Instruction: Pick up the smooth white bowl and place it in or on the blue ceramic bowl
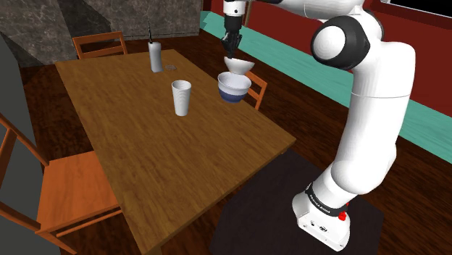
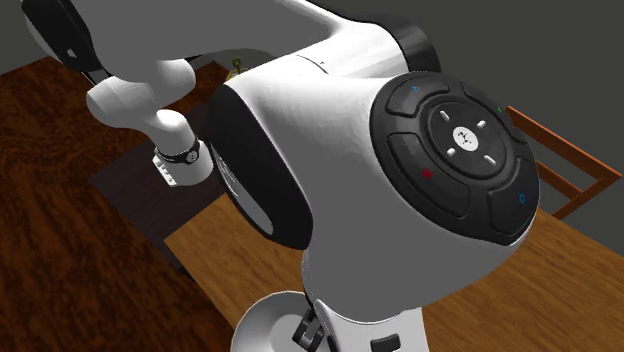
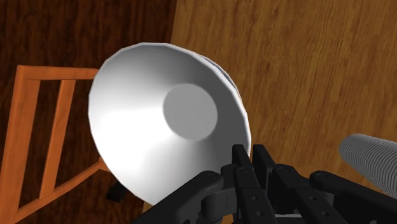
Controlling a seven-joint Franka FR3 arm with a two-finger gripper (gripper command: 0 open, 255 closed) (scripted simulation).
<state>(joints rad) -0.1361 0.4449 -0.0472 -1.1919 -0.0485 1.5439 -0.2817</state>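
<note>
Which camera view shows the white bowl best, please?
The wrist view: the white bowl shows its inside, rim clasped by the tool. The shoulder view shows it small, above the blue-banded bowl; the second exterior view, perhaps its edge.

The upper bowl (image 1: 239,64) is white, the lower bowl (image 1: 233,90) white and blue.

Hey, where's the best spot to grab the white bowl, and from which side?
Probably its rim, from above: the white bowl opens upward, wide and flaring, so only its thin wall suits a narrow pinch. The gripper holds it that way, over the blue-banded bowl.
</note>
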